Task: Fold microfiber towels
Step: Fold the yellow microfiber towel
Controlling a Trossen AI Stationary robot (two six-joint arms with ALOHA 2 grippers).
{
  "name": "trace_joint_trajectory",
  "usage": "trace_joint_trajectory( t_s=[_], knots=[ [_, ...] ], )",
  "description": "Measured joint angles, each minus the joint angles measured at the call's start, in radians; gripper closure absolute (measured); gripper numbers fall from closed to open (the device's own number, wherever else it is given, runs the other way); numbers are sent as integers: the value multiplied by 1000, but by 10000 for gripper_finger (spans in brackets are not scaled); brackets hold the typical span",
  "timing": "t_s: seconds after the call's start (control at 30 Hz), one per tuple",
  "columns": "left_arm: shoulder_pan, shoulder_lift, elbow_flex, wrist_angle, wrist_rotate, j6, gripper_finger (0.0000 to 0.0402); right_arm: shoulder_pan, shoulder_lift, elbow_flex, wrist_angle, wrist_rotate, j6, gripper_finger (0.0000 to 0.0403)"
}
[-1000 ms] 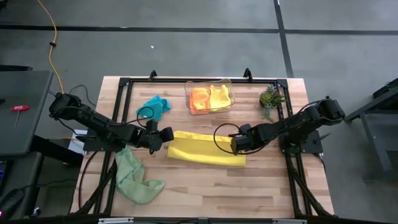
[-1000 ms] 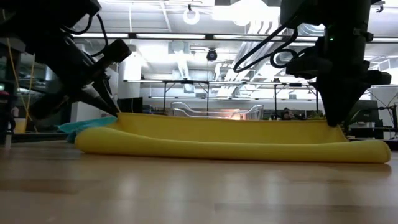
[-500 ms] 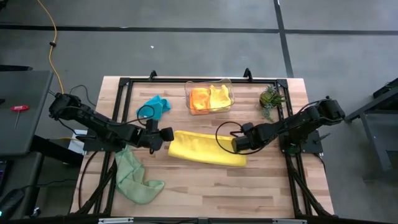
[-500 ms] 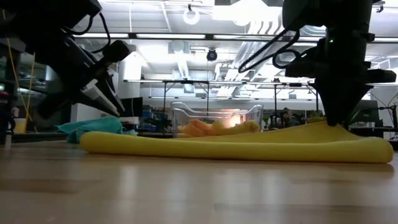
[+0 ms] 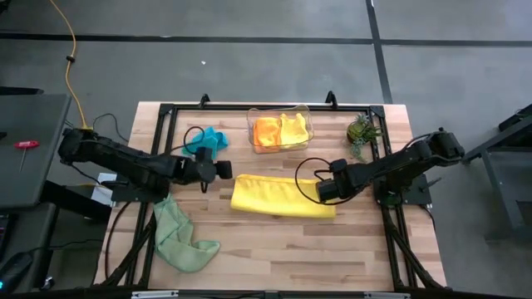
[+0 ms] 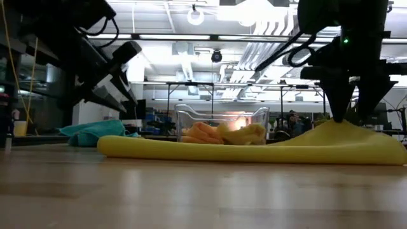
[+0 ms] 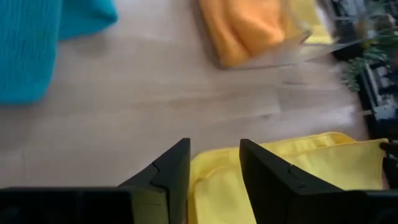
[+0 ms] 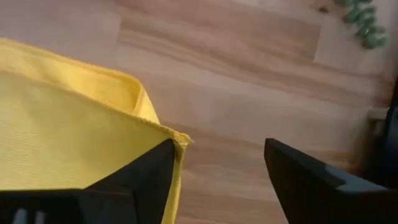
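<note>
A yellow microfiber towel [image 5: 283, 196] lies folded into a long strip on the table's middle; its right end humps up [image 6: 340, 130]. My left gripper [image 5: 223, 169] hangs open above the strip's left end [image 7: 214, 152], clear of it in the low view [image 6: 124, 95]. My right gripper [image 5: 320, 189] stands open at the strip's right end [image 8: 217, 149], with the towel's corner [image 8: 179, 139] beside one finger. A teal towel [image 5: 208, 138] lies at the far left and a light green towel [image 5: 179, 237] at the near left. An orange towel [image 5: 266, 131] and another yellow one [image 5: 293, 127] lie in the bin. My right gripper points down at the yellow towel's raised right end [image 6: 335, 124], its fingers spread apart. One fingertip [image 8: 163, 155] stands right at the corner of the folded layers. Whether it touches the cloth, I cannot tell.
The clear plastic bin [image 5: 280, 112] stands at the far middle, a small potted plant [image 5: 362, 131] to its right. Bare wood lies along the near edge, right of the green towel. A black frame runs round the table's edges.
Both grippers have opened and let go of the yellow towel. The left one has risen and gone toward the far edge. The towel's upper layer has dropped flat on the left; its right end stays humped under the right gripper, and the strip now looks narrower.
</note>
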Motion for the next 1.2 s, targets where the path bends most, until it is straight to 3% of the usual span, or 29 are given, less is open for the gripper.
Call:
trace_joint_trajectory(
  t_s=[0.37,0.67,0.83,0.97,1.07,1.2],
  knots=[
    [94,-311,0,3,3,418,263,-1,-156,0,-116,46,-53,158],
    [98,-364,0,-30,30,455,263,-27,-136,0,-81,-64,-73,158],
    [98,-353,0,-23,102,446,264,-27,-99,0,-81,-57,-140,158],
    [92,-397,-1,80,211,592,264,-27,-109,0,-110,-56,-240,158],
    [86,-470,0,193,287,714,267,-27,-152,-8,-121,-47,-293,158],
    [75,-576,1,243,291,803,271,-27,-283,-128,50,-70,-299,158]
  ],
)
